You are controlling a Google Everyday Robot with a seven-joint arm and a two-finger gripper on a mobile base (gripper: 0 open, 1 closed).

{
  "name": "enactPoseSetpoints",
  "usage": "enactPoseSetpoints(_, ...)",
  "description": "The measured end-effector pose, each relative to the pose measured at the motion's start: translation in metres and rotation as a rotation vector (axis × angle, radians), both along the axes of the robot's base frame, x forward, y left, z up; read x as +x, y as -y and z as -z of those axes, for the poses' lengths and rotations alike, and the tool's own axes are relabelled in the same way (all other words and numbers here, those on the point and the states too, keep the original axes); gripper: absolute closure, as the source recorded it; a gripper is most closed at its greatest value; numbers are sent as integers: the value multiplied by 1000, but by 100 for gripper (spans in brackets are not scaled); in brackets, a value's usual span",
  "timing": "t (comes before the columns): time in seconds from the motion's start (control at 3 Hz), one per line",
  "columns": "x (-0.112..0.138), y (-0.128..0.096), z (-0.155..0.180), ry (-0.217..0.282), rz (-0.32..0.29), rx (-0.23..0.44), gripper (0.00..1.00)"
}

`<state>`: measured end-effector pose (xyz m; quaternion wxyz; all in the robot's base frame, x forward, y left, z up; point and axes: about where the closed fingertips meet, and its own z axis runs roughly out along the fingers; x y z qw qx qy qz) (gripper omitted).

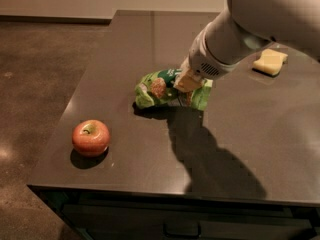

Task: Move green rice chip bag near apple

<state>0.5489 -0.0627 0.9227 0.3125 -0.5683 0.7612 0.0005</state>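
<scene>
Four things share one dark counter (240,149), which fills most of the view. The arm (235,39) comes in from 1 o'clock and slants down toward the counter's middle. Under its tip is the bag (157,90), near the counter's centre and a little toward 12 o'clock. A dark shadow runs along its near edge, so it may be slightly raised, though I cannot tell for sure. The apple (90,137) stands at 8 o'clock from the bag, near the counter's left front corner, and the two are well apart. A yellow block (270,62) lies at 2 o'clock from the bag, apart from everything else. The gripper (189,81) is at the bag's 3 o'clock end, its fingers closed on the crinkled foil there.

The grasp looks done and the carry well under way. Only a short stretch toward 8 o'clock is left, then the release beside the apple. The bag's long axis runs roughly 9 to 3 o'clock, printed face up, with its free end pointing to 9 o'clock.
</scene>
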Motion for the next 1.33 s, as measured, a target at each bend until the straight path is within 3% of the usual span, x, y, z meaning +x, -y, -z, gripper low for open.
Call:
enactPoseSetpoints(1.0,-52,-22,-6,-9,-149,31,100)
enactPoseSetpoints(1.33,-63,-28,-5,-20,-204,39,82)
